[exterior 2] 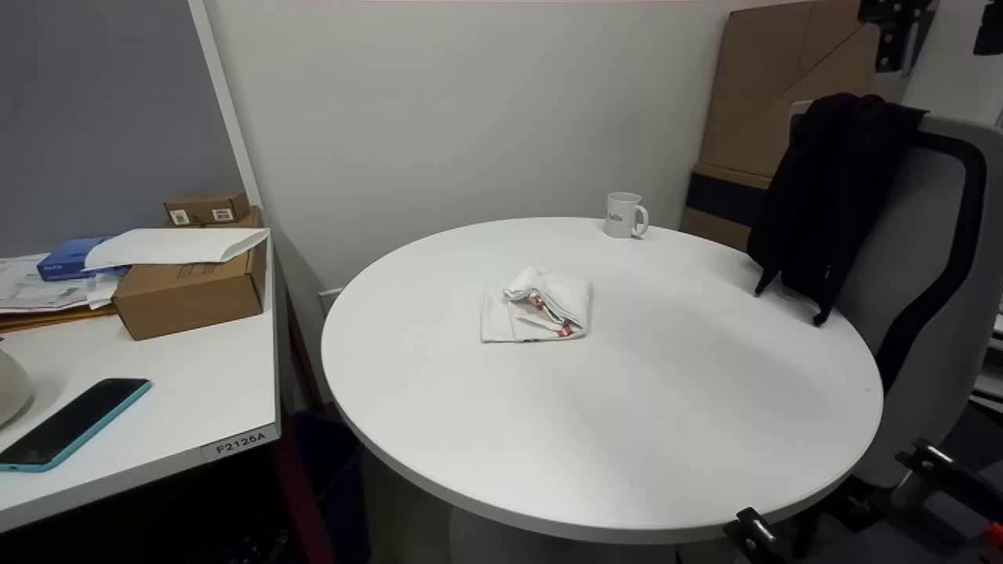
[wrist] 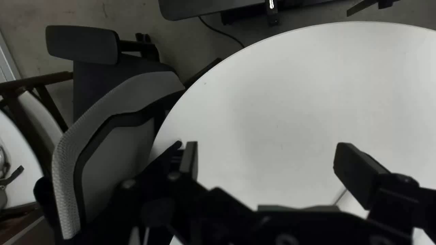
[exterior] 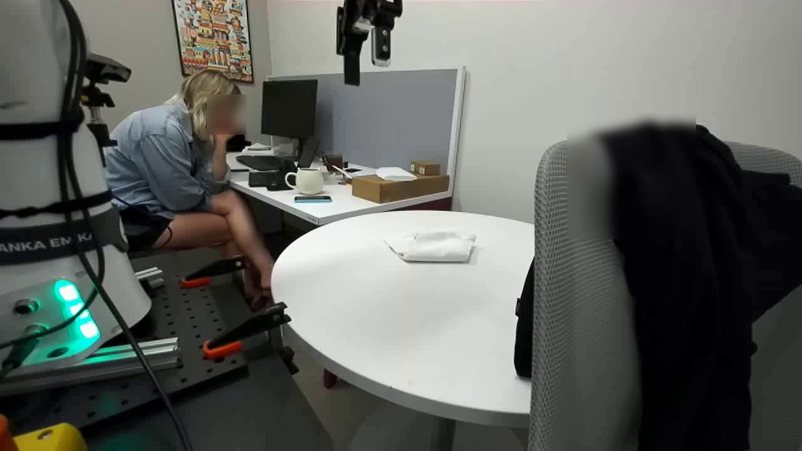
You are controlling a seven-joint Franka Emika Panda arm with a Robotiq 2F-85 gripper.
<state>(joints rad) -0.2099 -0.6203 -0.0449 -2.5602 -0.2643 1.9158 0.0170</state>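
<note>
Black two-fingered pincer [wrist: 265, 153]: nearest the lens in the wrist view; fingers parted wide; hangs high over the round white table [exterior 2: 666, 439], whose top shows through the gap.
White folded cloth with red marks [exterior 2: 548, 305]: on the round white table, left of its middle in an exterior view; lower than the pincer, well apart from it; one loose fold on top, red marks toward the near edge.
White cylindrical mug with dark lettering [exterior 2: 621, 215]: upright near the table's far rim, beyond the cloth and to its right; handle turned right.
Grey mesh-backed chair [exterior: 554, 313]: near right in an exterior view, backrest just beside the table's rim.
Black fabric garment [exterior 2: 831, 196]: draped over the chair's back, lower ends over the tabletop.
White rounded arm base with green lights [exterior: 62, 313]: near left, on a black perforated plate [exterior: 182, 313]; two black-and-orange clamps [exterior: 247, 328] to its right.
White rectangular table [exterior 2: 204, 376]: left in both exterior views; carries a brown cardboard box [exterior 2: 196, 301] topped by a white envelope [exterior 2: 176, 244], plus a dark-screened phone in a blue case [exterior 2: 74, 423].
Blonde person in light-blue denim shirt [exterior: 163, 150]: seated far left, leaning forward beside the rectangular table.
</note>
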